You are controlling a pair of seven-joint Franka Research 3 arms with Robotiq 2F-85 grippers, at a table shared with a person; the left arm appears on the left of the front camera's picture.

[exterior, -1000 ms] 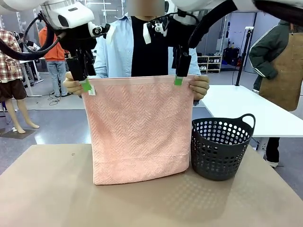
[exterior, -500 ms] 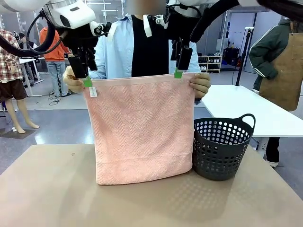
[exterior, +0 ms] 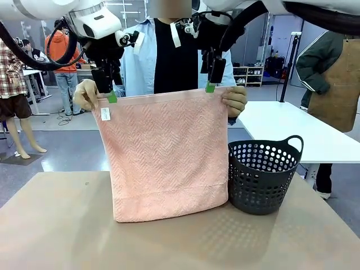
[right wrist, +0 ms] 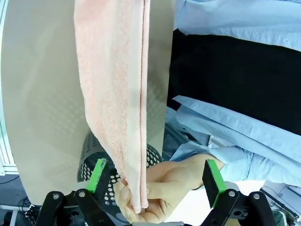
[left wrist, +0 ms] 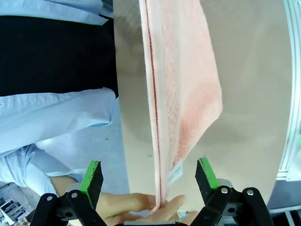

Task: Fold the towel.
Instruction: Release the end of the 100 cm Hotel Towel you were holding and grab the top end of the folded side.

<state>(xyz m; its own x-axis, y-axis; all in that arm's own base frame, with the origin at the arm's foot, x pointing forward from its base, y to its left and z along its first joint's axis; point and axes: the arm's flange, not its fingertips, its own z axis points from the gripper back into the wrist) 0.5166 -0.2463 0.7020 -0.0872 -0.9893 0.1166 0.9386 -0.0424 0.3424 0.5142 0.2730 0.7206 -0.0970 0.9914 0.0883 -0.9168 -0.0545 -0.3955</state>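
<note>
A person across the table holds the salmon-pink towel (exterior: 163, 157) up by its two top corners; it hangs flat and its lower hem rests on the table (exterior: 56, 225). A small white tag (exterior: 105, 113) sits near its upper left corner. My left gripper (exterior: 111, 95) is open just above the left corner, close to the person's hand (exterior: 84, 94). In the left wrist view the towel's top edge (left wrist: 183, 84) runs between the open left gripper's (left wrist: 148, 175) fingers. My right gripper (exterior: 211, 85) is open over the right corner. Its wrist view shows the towel (right wrist: 113, 70) and a hand (right wrist: 174, 183) between the right gripper's (right wrist: 154, 176) fingers.
A dark perforated basket (exterior: 261, 177) with handles stands on the table right of the towel, almost touching it. A white table (exterior: 292, 129) is behind it, with another person beside it. The person holding the towel stands close behind it.
The towel's top left corner has sunk a little. Both grippers moved at about the same height, the left one also slightly right. Both stayed open.
</note>
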